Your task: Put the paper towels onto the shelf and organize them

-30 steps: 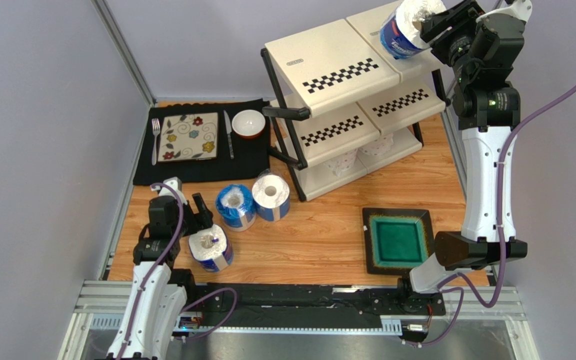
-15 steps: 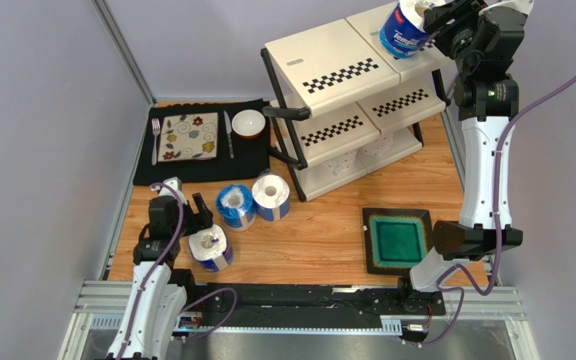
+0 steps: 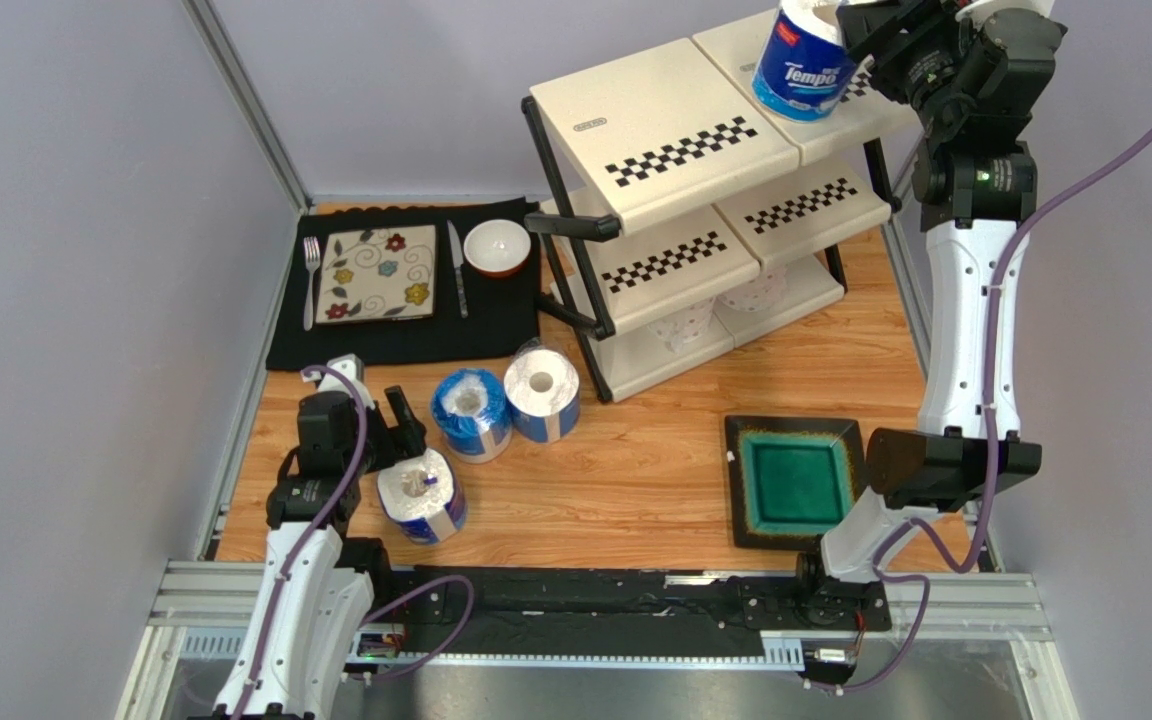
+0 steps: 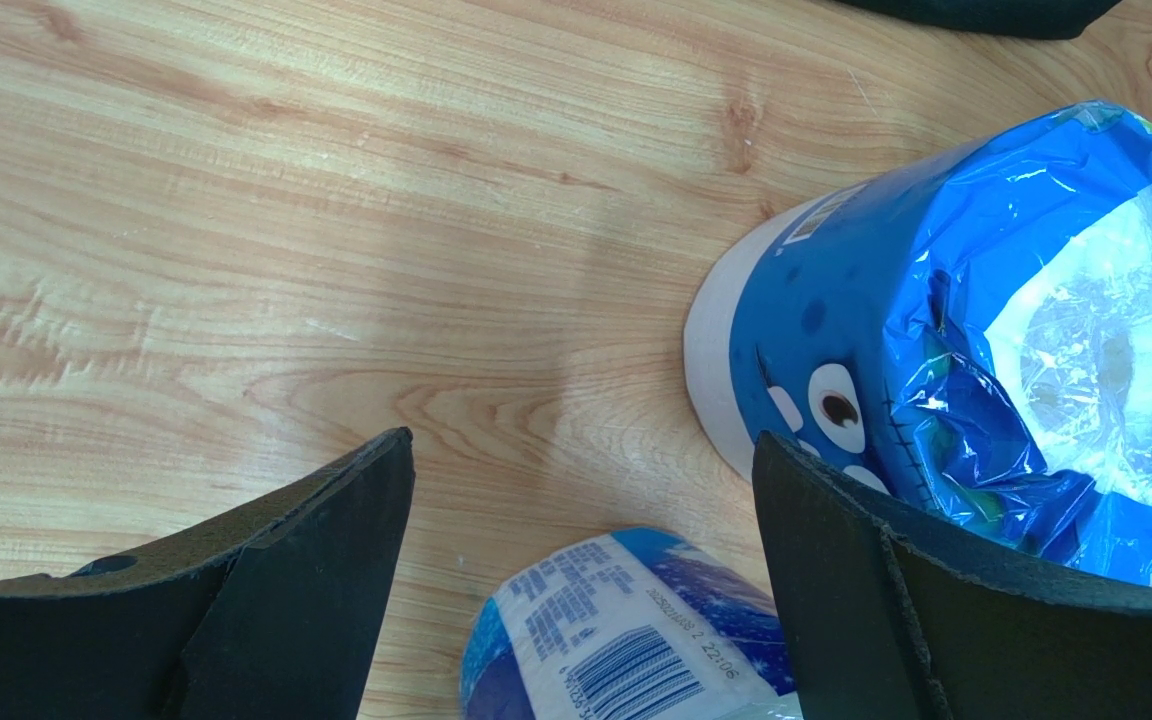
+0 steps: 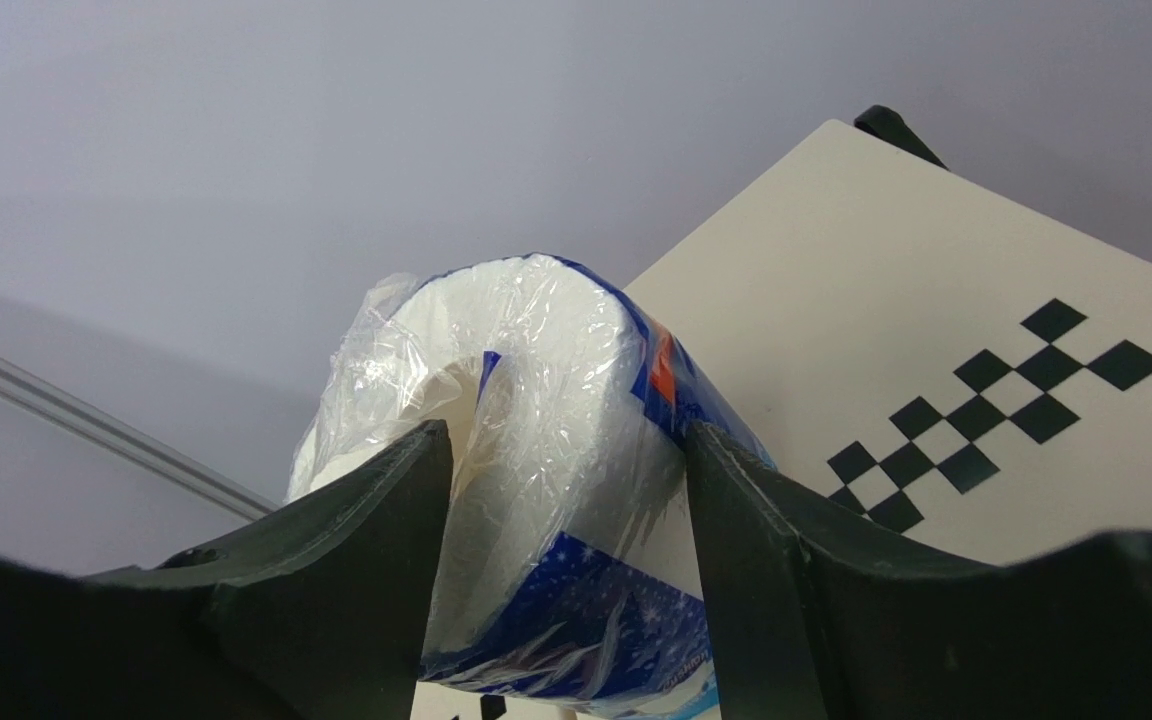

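**Wrapped roll arrives over the top tier**

Our right jaws are clamped on the upper end of a blue-wrapped white paper towel roll (image 3: 805,63). It sits at the far right top panel of the cream checkered three-tier shelf (image 3: 657,128), and we cannot tell whether it touches yet. We judge the roll light, soft and easily dented under a slippery film. A gentle hold at the core end should suit it better than a hard squeeze across the body.

A second ago the roll lay tilted with its open end showing. Now it stands nearer upright, label outward, and the arm reaches farther. Our left jaws stay open above the near-left wrapped roll (image 3: 422,498) on the wooden counter (image 3: 657,465), unmoved.
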Robot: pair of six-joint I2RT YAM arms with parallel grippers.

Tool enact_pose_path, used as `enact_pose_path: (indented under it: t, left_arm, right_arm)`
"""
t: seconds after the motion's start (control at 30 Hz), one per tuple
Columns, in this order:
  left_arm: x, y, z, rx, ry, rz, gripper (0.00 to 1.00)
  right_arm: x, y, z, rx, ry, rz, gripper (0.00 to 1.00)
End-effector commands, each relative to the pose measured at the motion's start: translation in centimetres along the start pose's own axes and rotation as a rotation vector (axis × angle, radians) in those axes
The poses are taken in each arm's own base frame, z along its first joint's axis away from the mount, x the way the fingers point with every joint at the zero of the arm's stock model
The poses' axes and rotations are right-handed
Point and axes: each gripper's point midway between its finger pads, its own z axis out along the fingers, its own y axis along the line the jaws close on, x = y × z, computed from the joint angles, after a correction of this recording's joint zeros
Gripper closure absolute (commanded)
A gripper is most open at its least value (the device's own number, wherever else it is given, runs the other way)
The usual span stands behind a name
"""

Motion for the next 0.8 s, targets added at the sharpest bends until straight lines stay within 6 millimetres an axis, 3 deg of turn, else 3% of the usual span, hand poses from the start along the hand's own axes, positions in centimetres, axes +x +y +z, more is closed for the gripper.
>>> enact_pose_path:
  t: [0.0, 0.27, 0.6, 0.63, 0.67, 0.77]
  left_arm:
    - [-0.3, -0.2, 0.1, 0.013, -0.010, 0.014, 0.09]
    - [-0.3, -0.2, 0.1, 0.011, -0.011, 0.014, 0.08]
    - [-0.3, -0.2, 0.0, 0.010, -0.012, 0.013, 0.09]
    - [-0.3, -0.2, 0.0, 0.010, -0.012, 0.015, 0.09]
    - [-0.3, -0.2, 0.0, 0.011, -0.014, 0.015, 0.08]
    - [-0.4, -0.1, 0.0, 0.007, -0.018, 0.012, 0.08]
  right_arm:
    - [-0.5, 2.3, -0.1, -0.139, -0.008, -0.014, 0.38]
    - [-1.1, 3.6, -0.3, -0.212, -0.025, 0.013, 0.32]
    - [-4.9, 6.3, -2.5, -0.284, -0.181, 0.011, 0.25]
    - [-4.6, 5.8, -2.5, -0.273, -0.182, 0.013, 0.25]
    - [-5.6, 6.7, -3.8, -0.288, -0.216, 0.004, 0.24]
    - [-5.1, 5.4, -4.8, -0.236, -0.237, 0.026, 0.24]
